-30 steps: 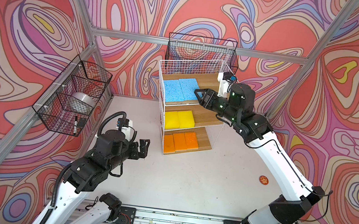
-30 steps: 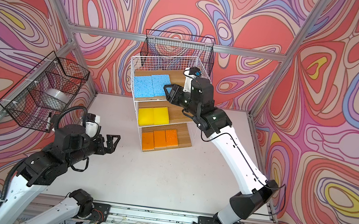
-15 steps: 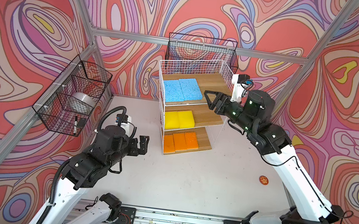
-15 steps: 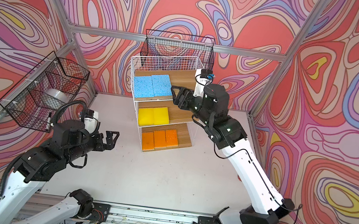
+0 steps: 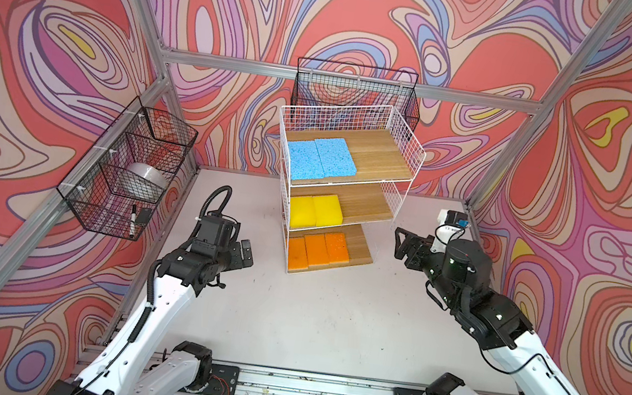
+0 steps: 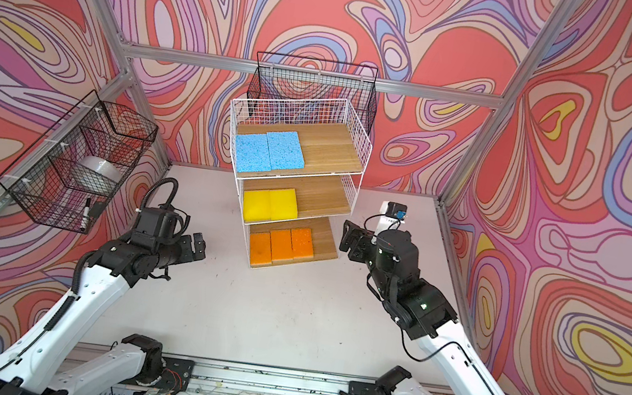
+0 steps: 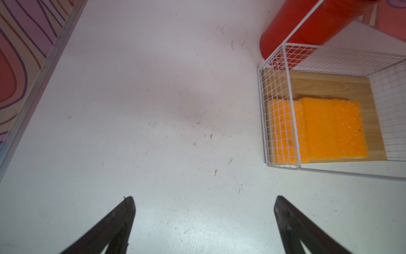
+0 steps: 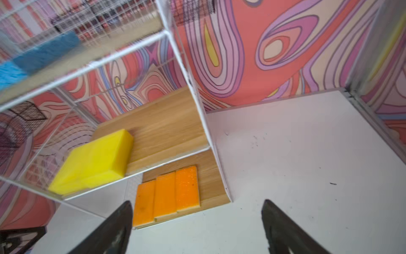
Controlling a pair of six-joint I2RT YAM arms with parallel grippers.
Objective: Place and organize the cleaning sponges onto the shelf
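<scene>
1. Left gripper (image 5: 245, 253) hangs low over the table (image 5: 311, 311), left of the shelf (image 5: 405, 148) and well apart from it. Jaws spread wide, nothing between them (the left wrist view shows only bare tabletop in the gap).
2. Right gripper (image 5: 400, 244) sits just off the shelf's right side, about level with the lower tiers and clear of the wire. Jaws wide here too, and empty: in the right wrist view the fingers (image 8: 123, 220) frame table and the shelf's bottom board with its orange sponges.
3. The shelf stands between the two grippers, at the back middle of the table, close to the rear wall.
4. Top board: two blue sponges (image 5: 322, 157), side by side and touching, pushed to the left end.
5. Middle board: two yellow sponges (image 5: 316, 210), thick ones, touching, also at the left end.
6. Bottom board: three orange sponges (image 5: 319, 248) in a row, touching, orange faces up, front edges slightly stepped.
7. Further out: the back basket (image 5: 355, 86) hangs on the rear wall behind the shelf's top. The side basket (image 5: 128, 176) on the left wall holds a silvery roll (image 5: 143, 178) and a marker (image 5: 133, 217).
</scene>
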